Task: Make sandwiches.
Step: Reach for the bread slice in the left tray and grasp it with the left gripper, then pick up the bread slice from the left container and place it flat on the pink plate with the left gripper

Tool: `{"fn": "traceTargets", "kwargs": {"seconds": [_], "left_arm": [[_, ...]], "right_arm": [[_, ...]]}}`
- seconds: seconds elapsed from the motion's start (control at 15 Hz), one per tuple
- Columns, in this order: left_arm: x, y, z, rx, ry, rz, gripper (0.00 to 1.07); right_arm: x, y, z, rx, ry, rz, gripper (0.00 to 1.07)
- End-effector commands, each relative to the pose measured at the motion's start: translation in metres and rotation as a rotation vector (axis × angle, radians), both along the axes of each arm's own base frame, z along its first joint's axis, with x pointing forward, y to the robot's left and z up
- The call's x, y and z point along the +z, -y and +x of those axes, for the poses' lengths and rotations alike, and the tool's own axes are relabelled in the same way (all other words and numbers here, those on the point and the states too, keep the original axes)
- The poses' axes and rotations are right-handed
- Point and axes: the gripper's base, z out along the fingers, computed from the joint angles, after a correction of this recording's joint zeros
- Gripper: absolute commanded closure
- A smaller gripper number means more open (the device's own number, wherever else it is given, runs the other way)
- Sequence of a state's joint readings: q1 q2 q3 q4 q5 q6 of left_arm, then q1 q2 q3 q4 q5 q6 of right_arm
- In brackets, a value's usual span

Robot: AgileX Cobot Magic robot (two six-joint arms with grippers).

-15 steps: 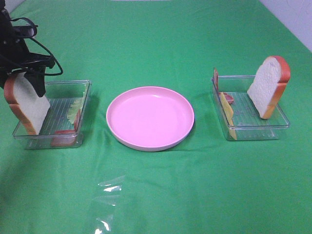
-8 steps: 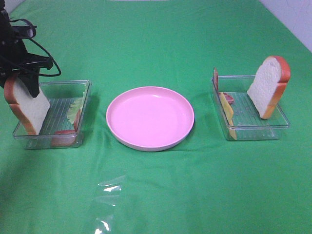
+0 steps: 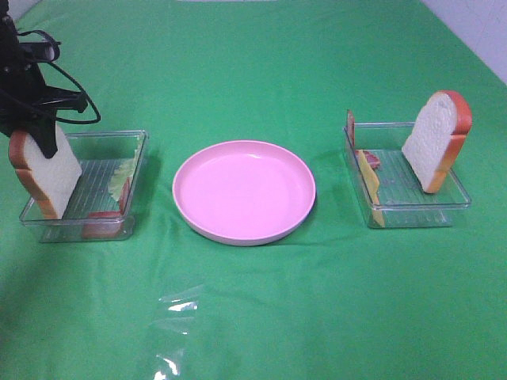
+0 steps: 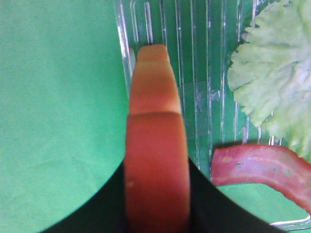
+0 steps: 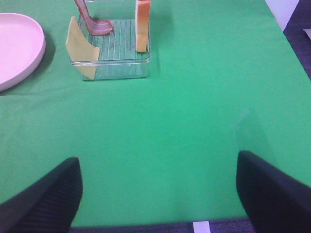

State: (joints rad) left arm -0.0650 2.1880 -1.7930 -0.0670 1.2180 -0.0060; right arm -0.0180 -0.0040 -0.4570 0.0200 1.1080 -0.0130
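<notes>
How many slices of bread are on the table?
2. One slice stands in the left tray, the left gripper astride it; the other slice leans in the right tray. None else shows.

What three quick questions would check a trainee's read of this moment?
1. True or false: a finished sandwich sits on the plate.
2. The lettuce lies in: A the plate, B the left tray, C the left gripper.
3. What is the left gripper shut on?
Key: 1 false. 2 B. 3 the bread slice standing in the left tray.
</notes>
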Motion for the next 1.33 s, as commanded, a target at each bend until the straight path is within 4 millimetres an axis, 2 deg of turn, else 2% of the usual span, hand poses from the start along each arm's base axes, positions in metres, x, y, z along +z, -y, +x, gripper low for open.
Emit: {"fn": "traceTargets", "kwargs": {"seconds": [0.07,0.33,0.47,0.73,0.8,0.93,1.13,1.27,1.33], "left_arm": [[0.001,0.003,-0.009,-0.003,-0.104,-0.011,1.07],[0.007,0.005,-0.01,0.008,-0.093,-0.041,1.07],[0.019,0.008,-0.013,0.014,-0.067,-0.071,1.07],[0.057,0.006,-0.021,0.009,0.022,-0.071,1.07],[0.083,0.011,-0.029,0.019,0.077,-0.132,1.07],[0.112,0.019,-0.04,0.028,0.135,-0.238,1.07],[0.138,0.032,-0.051,-0.026,0.192,-0.399,1.07],[0.148,0.045,-0.054,-0.071,0.211,-0.54,1.07],[0.149,0.061,-0.056,-0.114,0.203,-0.585,1.07]], "right_arm": [[-0.001,0.0,-0.001,0.004,0.018,-0.006,0.23],[-0.001,0.0,-0.001,0.004,0.018,-0.006,0.23],[-0.001,0.0,-0.001,0.004,0.018,-0.006,0.23],[-0.001,0.0,-0.001,0.004,0.018,-0.006,0.23],[-0.001,0.0,-0.001,0.004,0.018,-0.006,0.23],[-0.001,0.0,-0.001,0.004,0.018,-0.006,0.23],[-0.001,0.0,-0.001,0.004,0.018,-0.006,0.23],[-0.001,0.0,-0.001,0.004,0.018,-0.006,0.23],[-0.001,0.0,-0.001,0.004,0.018,-0.006,0.23]]}}
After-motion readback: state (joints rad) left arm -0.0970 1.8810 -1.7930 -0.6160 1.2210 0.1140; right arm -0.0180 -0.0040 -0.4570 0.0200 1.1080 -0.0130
